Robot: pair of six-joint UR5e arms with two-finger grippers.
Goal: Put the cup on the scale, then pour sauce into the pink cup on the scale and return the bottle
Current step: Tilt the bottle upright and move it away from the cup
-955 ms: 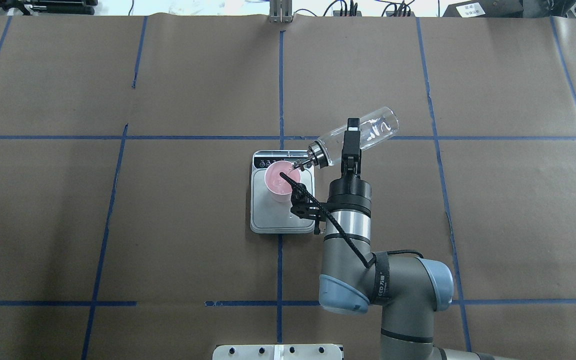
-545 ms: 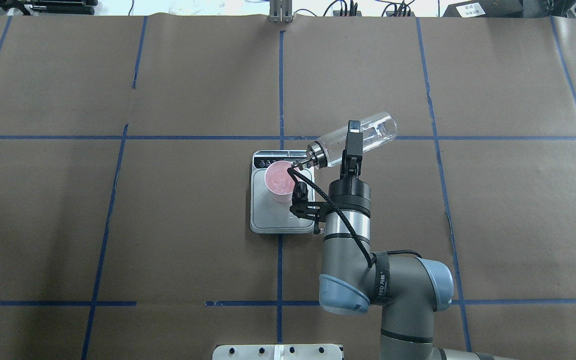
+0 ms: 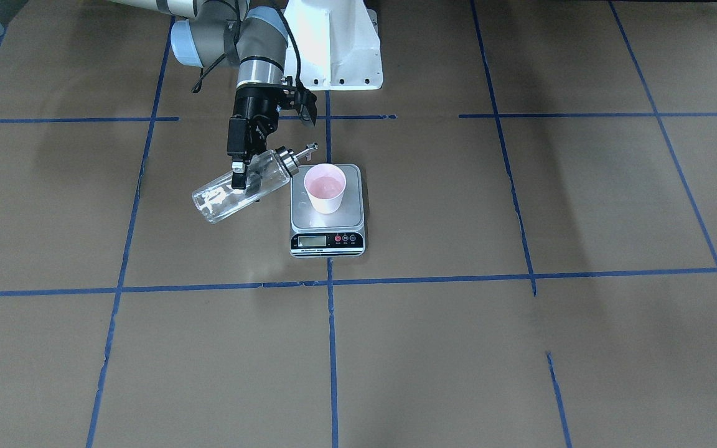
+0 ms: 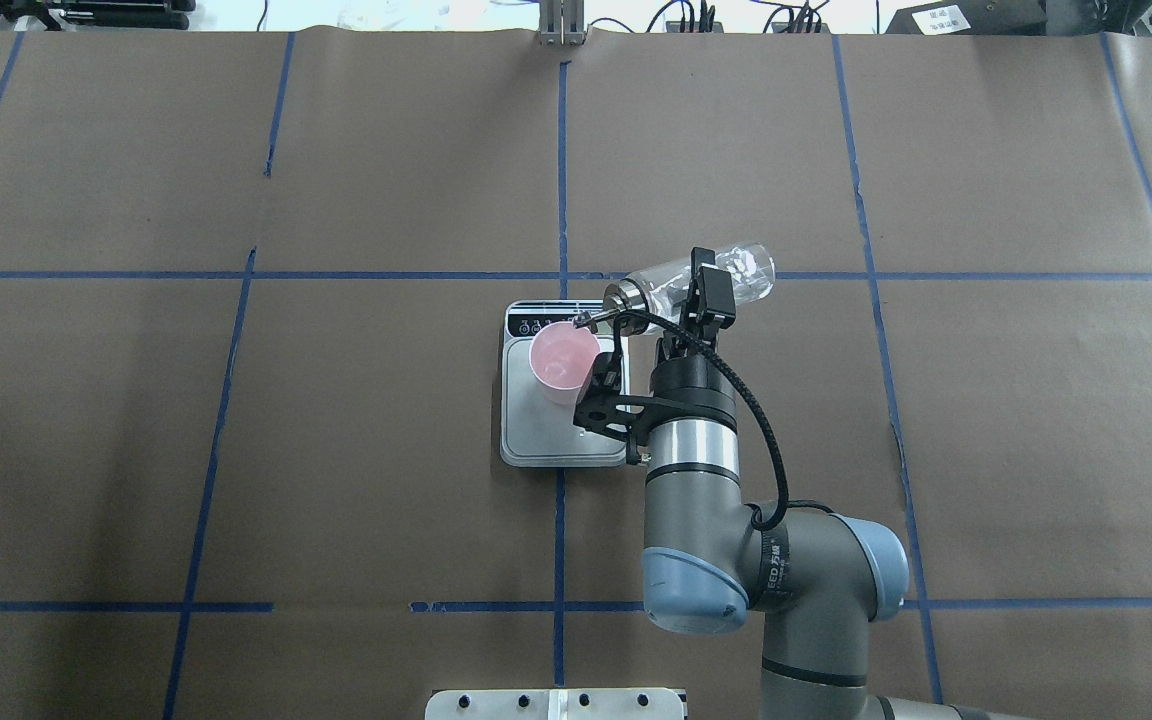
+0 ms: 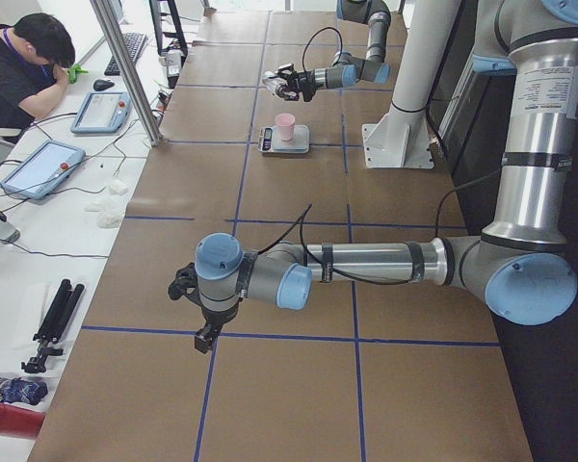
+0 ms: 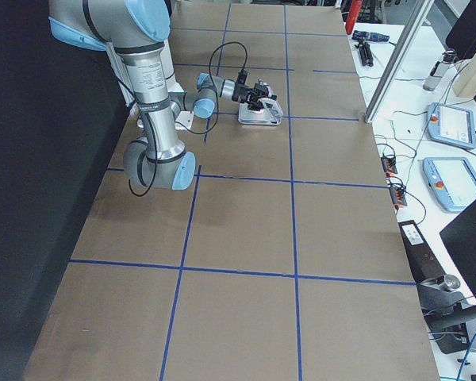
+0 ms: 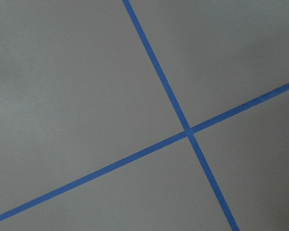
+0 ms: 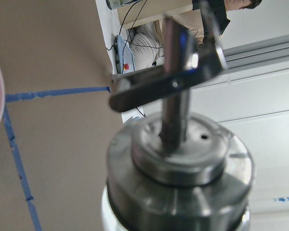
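We see the right end effector (image 4: 706, 288) clamped on the middle of the bottle (image 3: 220, 198) and holding it in the air just beside the scale (image 3: 300, 216). We think this middle grip makes it easy to turn the bottle. The cup (image 3: 325, 185) stands upright on the scale's platform, so that what goes in can be weighed, and its pink inside looks wet and shiny. In the front view the spout (image 3: 306, 149) is now higher than the glass base, so we judge that the sauce runs back and the pour is finished. One second ago the spout dipped over the cup's mouth and the bottle looked long from above. Now the spout has drawn back to the rim's edge and the body looks shorter, as it is turned upright. The black cable (image 4: 751, 400) no longer crosses the cup. Cup and scale have not moved. The left end effector (image 5: 204, 332) hangs well apart over the counter (image 4: 236, 450), and we cannot tell if it is open. Returning the bottle remains.
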